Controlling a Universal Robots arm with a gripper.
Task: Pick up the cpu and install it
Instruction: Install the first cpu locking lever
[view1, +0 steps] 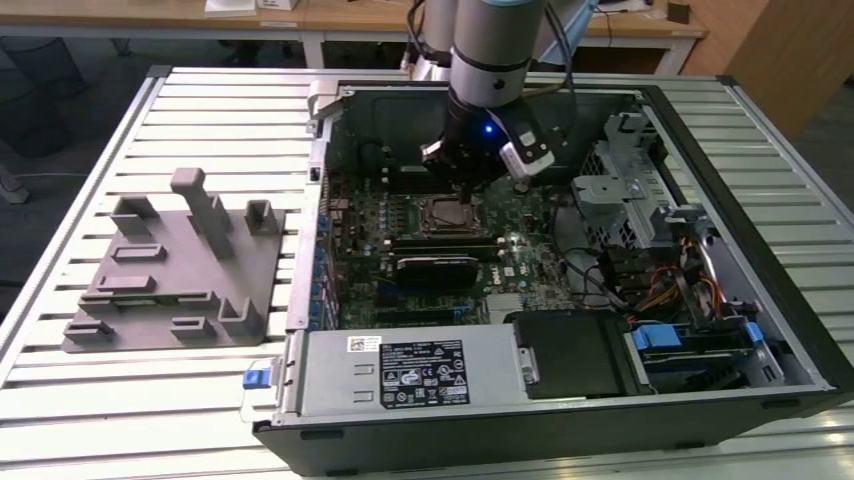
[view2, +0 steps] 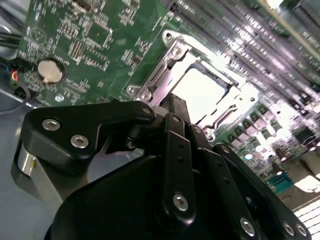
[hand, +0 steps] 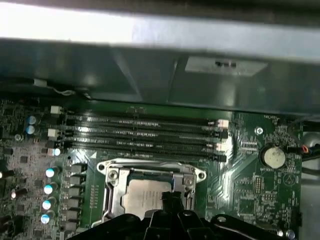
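Exterior view: arm upright, tool (view1: 463, 192) down over the cpu (view1: 446, 211) in its socket — grip state unclear.

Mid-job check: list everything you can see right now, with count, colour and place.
cpu: one, silvery, lying in the motherboard socket.
socket frame: one, metal, around the cpu.
motherboard: one, green, inside the computer case.
coin battery: one, silver, on the motherboard.
computer case: one, black, open on the table.
fixture: one, grey, on the table at the exterior view's left.
table: one, light slatted metal.
gripper: one, black, directly over the cpu.
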